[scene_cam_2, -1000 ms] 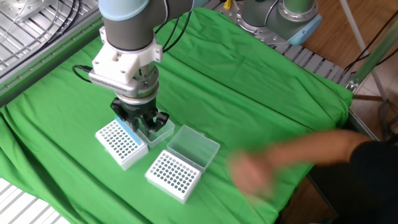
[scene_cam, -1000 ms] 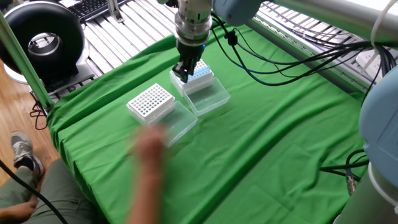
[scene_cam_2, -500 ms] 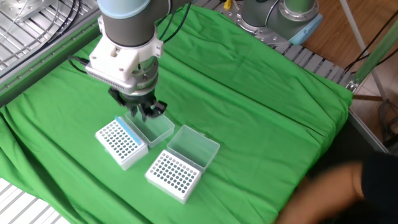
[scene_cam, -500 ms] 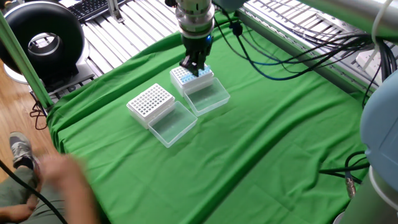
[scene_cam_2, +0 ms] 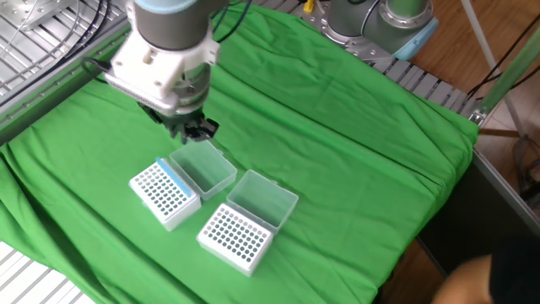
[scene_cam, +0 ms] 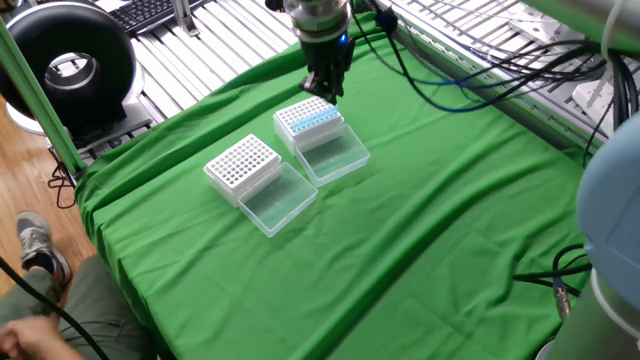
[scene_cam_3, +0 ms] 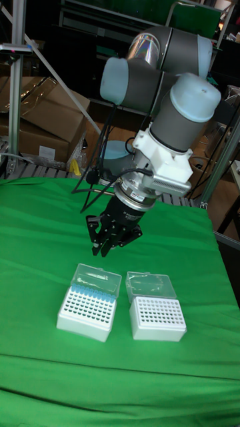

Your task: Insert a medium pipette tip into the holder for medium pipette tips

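Note:
Two look-alike white racks stand side by side on the green cloth, each with its clear lid folded open. One rack [scene_cam: 308, 120] [scene_cam_2: 163, 187] [scene_cam_3: 87, 310] carries a row of blue tips. The other rack [scene_cam: 243, 163] [scene_cam_2: 236, 236] [scene_cam_3: 158, 317] shows only bare holes. I cannot tell which of them is the holder for medium pipette tips. My gripper [scene_cam: 325, 92] [scene_cam_2: 192, 131] [scene_cam_3: 101, 250] hangs above and just behind the blue-tipped rack, apart from it. Its fingers are drawn together. Any medium pipette tip between them is too small to make out.
A person's arm [scene_cam: 25, 335] [scene_cam_2: 477, 279] shows at the near edge of the table. A black round device [scene_cam: 65, 60] stands beyond the cloth's left corner. Cables [scene_cam: 480, 90] trail from the arm across the back right. The cloth drops off at the table edges.
My gripper has lifted from the blue-tipped rack, where it stood low one second ago. The person's hand has drawn back from the cloth to the table edge. Both racks have stayed put.

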`<state>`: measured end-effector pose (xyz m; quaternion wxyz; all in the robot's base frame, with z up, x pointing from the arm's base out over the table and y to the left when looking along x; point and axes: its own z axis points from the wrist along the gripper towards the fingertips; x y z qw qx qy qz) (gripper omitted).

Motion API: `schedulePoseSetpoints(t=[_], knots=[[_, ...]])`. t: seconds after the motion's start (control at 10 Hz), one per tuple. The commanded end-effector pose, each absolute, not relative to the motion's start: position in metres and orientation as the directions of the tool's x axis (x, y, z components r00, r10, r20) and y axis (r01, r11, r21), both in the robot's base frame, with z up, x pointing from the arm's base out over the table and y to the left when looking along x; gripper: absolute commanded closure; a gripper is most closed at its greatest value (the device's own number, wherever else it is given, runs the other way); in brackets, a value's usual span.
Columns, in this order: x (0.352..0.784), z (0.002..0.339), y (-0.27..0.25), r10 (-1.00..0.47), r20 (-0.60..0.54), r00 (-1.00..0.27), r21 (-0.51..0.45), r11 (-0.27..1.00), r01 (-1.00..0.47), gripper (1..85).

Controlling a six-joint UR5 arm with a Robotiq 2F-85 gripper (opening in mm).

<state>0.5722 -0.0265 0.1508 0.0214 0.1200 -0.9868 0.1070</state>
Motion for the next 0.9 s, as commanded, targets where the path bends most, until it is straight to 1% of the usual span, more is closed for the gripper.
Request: schedulePoseSetpoints(t=[0.0,0.2,0.8], knots=[[0.57,0.161,-0.04,-0.183,0.105,-0.978,-0.18,0.963,-0.199,61.3],[0.57,0.153,-0.035,-0.18,0.099,-0.979,-0.146,0.97,-0.193,61.7],[0.575,0.146,-0.033,-0.197,0.099,-0.975,-0.148,0.966,-0.21,63.3]])
